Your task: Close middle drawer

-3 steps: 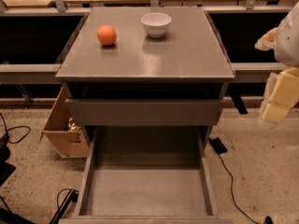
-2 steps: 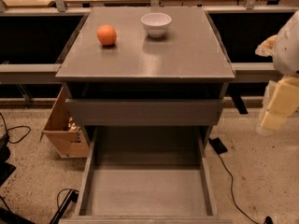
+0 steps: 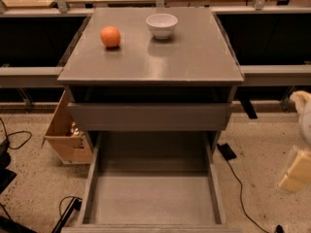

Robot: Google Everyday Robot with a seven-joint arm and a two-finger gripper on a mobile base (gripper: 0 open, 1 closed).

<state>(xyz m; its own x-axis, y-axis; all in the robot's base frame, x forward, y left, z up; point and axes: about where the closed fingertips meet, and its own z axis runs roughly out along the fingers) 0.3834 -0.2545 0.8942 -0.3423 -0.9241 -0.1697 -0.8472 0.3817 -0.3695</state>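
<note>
- Where the frame begins at the lower left, black cables point(image 3: 63, 212) lie on the speckled floor point(image 3: 29, 178). A cardboard box point(image 3: 63, 130) stands just beside the left side of the grey cabinet.
- On the cabinet top point(image 3: 194, 57), in the upper middle of the frame, an orange point(image 3: 111, 36) sits toward the left. A white bowl point(image 3: 162, 24) stands upright to its right, the two apart.
- Under the top, the upper drawer front point(image 3: 149, 116) stands a little way out, with a dark gap above it.
- The middle drawer point(image 3: 153, 198) fills the lower centre of the frame. It is pulled far out toward the bottom edge, a long shallow tray with thin side walls and its grey floor showing. Its front panel runs along the bottom edge of the frame.
- Right of that drawer, a black cord point(image 3: 238, 178) trails over the floor toward the lower right corner.
- The gripper point(image 3: 295, 171) is a pale cream shape at the right edge, in the lower right of the frame, below a white part of the arm point(image 3: 302, 108).
- The gripper is over the floor, well apart from the middle drawer, which lies to its left with the front panel down and to the left.
- Whether the gripper is spread or pressed together cannot be told.
</note>
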